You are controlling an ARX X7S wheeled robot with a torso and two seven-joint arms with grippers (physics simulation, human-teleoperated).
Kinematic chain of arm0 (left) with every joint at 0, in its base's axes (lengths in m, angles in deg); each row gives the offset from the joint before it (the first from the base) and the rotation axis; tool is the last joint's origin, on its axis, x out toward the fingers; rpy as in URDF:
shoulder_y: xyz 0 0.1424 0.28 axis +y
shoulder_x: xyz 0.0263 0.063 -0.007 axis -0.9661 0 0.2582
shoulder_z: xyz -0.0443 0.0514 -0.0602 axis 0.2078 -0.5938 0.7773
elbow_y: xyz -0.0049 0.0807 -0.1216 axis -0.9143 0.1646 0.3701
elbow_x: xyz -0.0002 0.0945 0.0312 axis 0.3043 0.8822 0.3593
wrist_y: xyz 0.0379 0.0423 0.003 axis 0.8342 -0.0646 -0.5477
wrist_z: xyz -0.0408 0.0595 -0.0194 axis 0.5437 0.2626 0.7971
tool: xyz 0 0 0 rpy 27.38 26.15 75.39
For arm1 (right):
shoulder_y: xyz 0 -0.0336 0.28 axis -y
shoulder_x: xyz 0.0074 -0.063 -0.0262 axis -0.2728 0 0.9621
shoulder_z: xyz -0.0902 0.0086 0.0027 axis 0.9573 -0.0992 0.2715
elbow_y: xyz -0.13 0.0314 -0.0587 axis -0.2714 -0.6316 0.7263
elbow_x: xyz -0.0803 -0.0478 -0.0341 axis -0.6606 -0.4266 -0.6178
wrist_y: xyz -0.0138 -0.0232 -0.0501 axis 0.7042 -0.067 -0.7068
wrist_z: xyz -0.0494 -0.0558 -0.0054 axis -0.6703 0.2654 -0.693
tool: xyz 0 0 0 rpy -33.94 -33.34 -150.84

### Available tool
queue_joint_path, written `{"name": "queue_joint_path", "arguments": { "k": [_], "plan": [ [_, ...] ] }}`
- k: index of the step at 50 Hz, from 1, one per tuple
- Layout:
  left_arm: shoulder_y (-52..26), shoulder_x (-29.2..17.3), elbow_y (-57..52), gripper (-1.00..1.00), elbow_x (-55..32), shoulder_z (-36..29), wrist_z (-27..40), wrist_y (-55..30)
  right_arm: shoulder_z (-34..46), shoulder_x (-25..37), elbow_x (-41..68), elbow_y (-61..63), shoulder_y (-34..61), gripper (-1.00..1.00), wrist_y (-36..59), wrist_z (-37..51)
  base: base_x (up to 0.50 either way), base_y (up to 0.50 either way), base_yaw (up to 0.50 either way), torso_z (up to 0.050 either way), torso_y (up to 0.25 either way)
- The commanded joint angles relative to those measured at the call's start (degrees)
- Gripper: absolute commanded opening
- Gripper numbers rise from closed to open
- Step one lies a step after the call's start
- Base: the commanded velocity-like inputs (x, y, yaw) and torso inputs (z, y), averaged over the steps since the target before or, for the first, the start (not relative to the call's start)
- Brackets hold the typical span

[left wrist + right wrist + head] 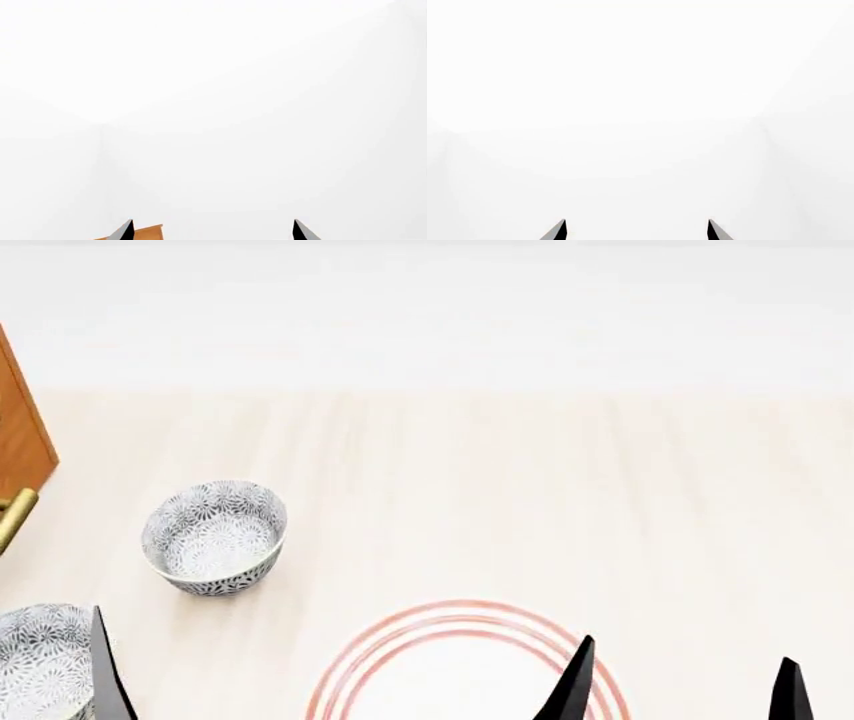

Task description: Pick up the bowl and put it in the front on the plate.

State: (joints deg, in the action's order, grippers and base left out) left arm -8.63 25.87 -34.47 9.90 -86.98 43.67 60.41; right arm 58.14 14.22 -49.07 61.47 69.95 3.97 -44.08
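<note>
The bowl (216,537) stands upright on the pale wooden table (561,500), left of centre in the head view, beyond and to the left of the plate (400,665). Its interior shows only the grey-blue pattern — nothing lies in it. A second patterned bowl (40,655) sits at the lower left edge, cut off by the frame; its visible interior holds nothing. The plate lies flat at the bottom edge, partly cut off, and its visible surface is bare.

The right gripper (681,690) hangs with its dark fingertips spread wide — one tip over the plate's right rim, the other well to the right, nothing between them. The left gripper (212,231) is likewise spread apart and holds nothing. An orange-brown panel (20,430) with a brass handle (14,520) stands at the left edge.
</note>
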Motion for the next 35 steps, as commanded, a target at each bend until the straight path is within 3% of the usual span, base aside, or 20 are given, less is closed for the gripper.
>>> {"name": "queue_joint_path", "arguments": {
  "k": [1,10,35],
  "plan": [
    [0.09,-0.39,-0.43,1.0,0.23,-0.45,0.54,-0.13,0.37,0.5,-0.07,0.62,-0.06,1.0,0.1,0.64,0.5,0.0,0.0,0.0,0.0],
    [0.02,-0.63,-0.49,1.0,0.24,-0.97,0.71,-0.41,1.09,1.16,-0.37,0.35,-0.27,1.0,-2.59,0.56,0.16,0.01,0.0,0.0,0.0],
    [-0.21,-1.53,0.29,1.0,-0.43,-1.96,1.4,-0.78,2.03,1.85,-0.73,-0.44,-0.39,1.0,-2.99,1.64,0.0,0.5,0.0,0.0,0.0]
  ]
}}
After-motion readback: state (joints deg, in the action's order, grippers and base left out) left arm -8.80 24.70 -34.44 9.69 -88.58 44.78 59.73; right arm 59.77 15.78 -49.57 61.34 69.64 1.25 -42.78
